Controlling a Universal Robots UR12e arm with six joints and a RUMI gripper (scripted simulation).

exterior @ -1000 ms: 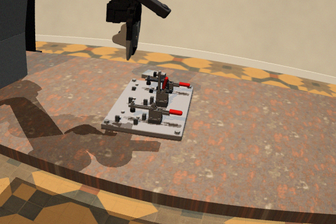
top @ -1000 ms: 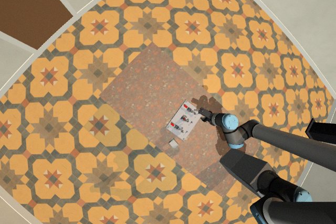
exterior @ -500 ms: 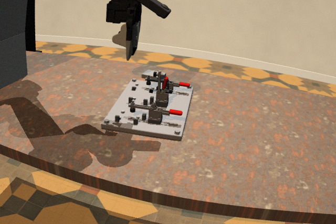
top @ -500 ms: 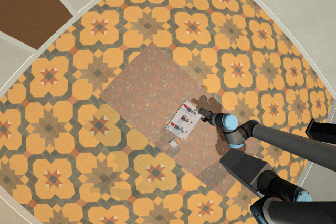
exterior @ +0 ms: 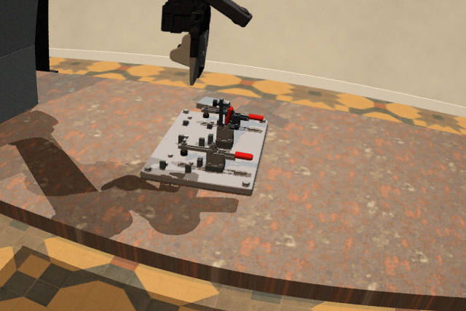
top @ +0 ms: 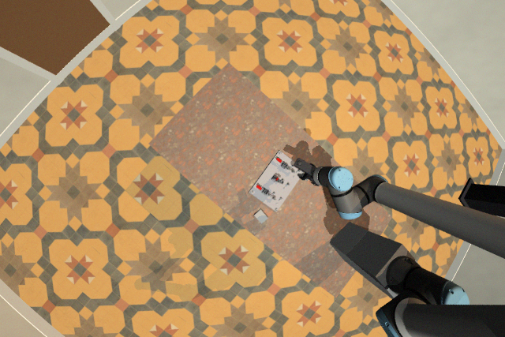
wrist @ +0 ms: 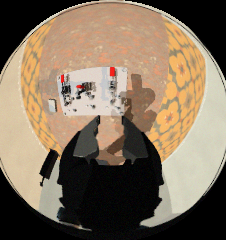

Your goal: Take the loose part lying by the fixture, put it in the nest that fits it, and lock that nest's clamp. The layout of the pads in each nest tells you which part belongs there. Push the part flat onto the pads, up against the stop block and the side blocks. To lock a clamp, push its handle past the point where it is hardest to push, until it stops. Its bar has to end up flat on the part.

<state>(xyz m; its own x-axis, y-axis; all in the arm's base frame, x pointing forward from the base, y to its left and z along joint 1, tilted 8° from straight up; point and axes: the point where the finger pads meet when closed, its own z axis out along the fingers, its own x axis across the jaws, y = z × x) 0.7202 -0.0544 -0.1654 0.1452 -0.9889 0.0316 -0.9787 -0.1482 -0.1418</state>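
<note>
Black two-jaw pincer [top: 298,162] [exterior: 192,82] [wrist: 110,116], empty and partly open; pale flat block [top: 260,215] [exterior: 210,103] [wrist: 52,105], at wrist-view nine o'clock, looks stiff, perhaps slippery: grip opposite edges.

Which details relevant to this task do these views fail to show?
- Pad layout in each nest: too small in the top view, blurred in the wrist view.
- The loose part's underside: facing down in every view.
- Exterior view: its right end, behind clamp hardware.
</note>
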